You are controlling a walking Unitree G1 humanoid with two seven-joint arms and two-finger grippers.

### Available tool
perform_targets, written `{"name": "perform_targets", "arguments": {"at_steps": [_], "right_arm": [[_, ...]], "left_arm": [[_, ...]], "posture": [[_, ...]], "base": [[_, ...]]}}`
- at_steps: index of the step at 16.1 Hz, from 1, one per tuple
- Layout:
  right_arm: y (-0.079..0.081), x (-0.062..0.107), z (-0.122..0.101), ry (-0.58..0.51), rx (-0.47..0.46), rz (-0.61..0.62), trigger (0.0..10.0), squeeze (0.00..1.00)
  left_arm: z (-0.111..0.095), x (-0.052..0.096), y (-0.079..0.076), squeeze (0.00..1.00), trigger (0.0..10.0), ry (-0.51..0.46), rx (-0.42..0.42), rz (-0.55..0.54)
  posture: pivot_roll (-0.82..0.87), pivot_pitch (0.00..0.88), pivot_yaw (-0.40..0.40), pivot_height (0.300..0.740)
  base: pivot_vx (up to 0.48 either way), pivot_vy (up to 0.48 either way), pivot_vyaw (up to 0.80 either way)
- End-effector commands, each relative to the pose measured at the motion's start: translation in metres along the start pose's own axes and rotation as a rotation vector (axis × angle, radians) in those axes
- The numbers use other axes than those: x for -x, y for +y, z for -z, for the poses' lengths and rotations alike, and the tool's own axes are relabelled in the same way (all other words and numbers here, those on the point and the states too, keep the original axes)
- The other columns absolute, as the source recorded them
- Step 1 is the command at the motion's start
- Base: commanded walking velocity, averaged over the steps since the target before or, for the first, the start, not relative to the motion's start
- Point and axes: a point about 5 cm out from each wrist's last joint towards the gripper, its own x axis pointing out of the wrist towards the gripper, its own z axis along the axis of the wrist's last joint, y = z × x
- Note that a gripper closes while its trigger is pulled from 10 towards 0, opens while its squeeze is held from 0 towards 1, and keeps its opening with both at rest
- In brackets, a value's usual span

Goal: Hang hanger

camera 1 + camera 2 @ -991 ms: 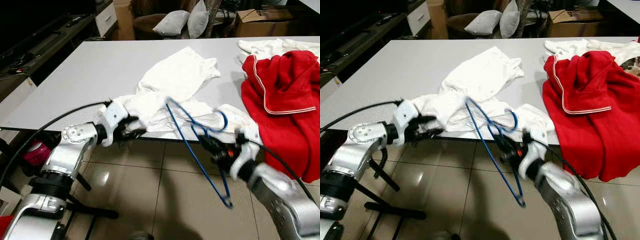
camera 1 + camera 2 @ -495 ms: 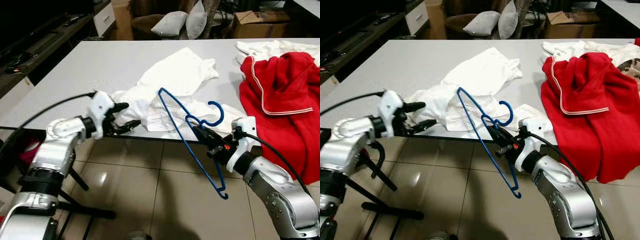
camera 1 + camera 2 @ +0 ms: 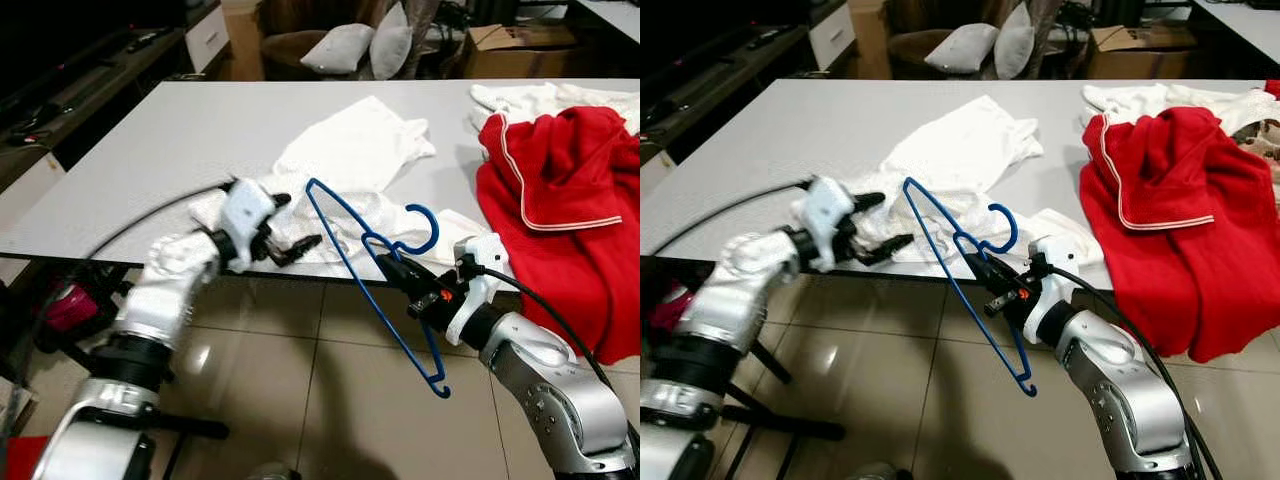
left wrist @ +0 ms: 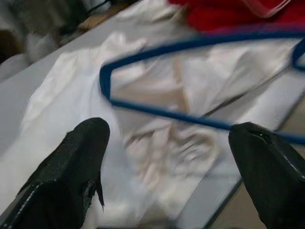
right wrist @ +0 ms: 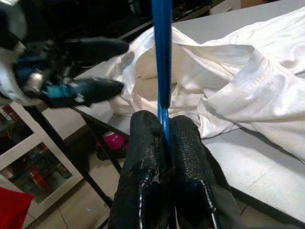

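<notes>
A shirt (image 3: 350, 165) lies near the front edge of the table (image 3: 150, 140), with a robe (image 3: 570, 190) to its right, draping over that edge. The hanger (image 3: 375, 270) stands off the front edge between the left gripper (image 3: 290, 232) and right gripper (image 3: 392, 268). Pillows (image 3: 365, 45) sit behind the table.

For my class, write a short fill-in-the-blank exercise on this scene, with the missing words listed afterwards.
1. The right gripper is shut on a ____ hanger.
2. The left gripper is ____, near the white garment.
3. The red garment lies to the robot's ____ on the table.

Missing words: blue; open; right
</notes>
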Motion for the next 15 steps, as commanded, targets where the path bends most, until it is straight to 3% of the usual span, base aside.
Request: {"name": "perform_targets", "arguments": {"at_steps": [1, 3, 6, 9, 11, 12, 13, 14, 15], "right_arm": [[0.002, -0.002, -0.003, -0.016, 0.016, -0.010, 10.0, 0.00], [0.002, -0.001, -0.003, -0.019, 0.016, -0.009, 10.0, 0.00], [0.004, -0.001, -0.004, -0.021, 0.016, -0.017, 10.0, 0.00], [0.005, 0.000, -0.003, -0.020, 0.016, -0.023, 10.0, 0.00], [0.005, 0.000, -0.004, -0.022, 0.016, -0.019, 10.0, 0.00], [0.005, 0.000, -0.004, -0.023, 0.015, -0.018, 10.0, 0.00], [0.005, 0.000, -0.004, -0.023, 0.015, -0.018, 10.0, 0.00], [0.005, 0.000, -0.004, -0.023, 0.017, -0.015, 10.0, 0.00], [0.004, 0.000, -0.004, -0.023, 0.018, -0.014, 10.0, 0.00]], "left_arm": [[-0.003, 0.000, 0.008, 1.00, 10.0, 0.013, -0.046, -0.067], [-0.001, -0.003, 0.009, 1.00, 10.0, 0.007, -0.018, -0.136], [0.004, -0.012, 0.013, 1.00, 10.0, 0.027, -0.090, -0.274], [0.006, -0.019, 0.006, 1.00, 10.0, 0.037, -0.084, -0.261], [0.007, -0.021, 0.004, 0.51, 10.0, 0.040, -0.077, -0.254], [0.009, -0.021, 0.004, 0.09, 6.6, 0.044, -0.081, -0.268], [0.009, -0.021, 0.004, 0.00, 2.9, 0.043, -0.080, -0.277], [0.011, -0.023, 0.003, 0.00, 0.0, 0.049, -0.090, -0.286], [0.011, -0.023, 0.003, 0.00, 0.0, 0.049, -0.088, -0.287]], "posture": [[0.04, 0.000, 0.119, 0.740], [0.04, 0.000, 0.122, 0.740], [0.04, 0.000, 0.119, 0.740], [0.04, 0.000, 0.119, 0.740], [0.04, 0.000, 0.125, 0.740], [0.04, 0.000, 0.125, 0.740], [0.04, 0.000, 0.125, 0.740], [0.03, 0.000, 0.126, 0.740], [0.03, 0.000, 0.126, 0.740]], "base": [[0.000, 0.000, 0.00], [0.000, 0.000, 0.00], [0.000, 0.000, 0.00], [0.000, 0.000, 0.00], [0.000, 0.000, 0.00], [0.000, 0.000, 0.00], [0.000, 0.000, 0.00], [0.000, 0.000, 0.00], [0.000, 0.000, 0.00]]}}
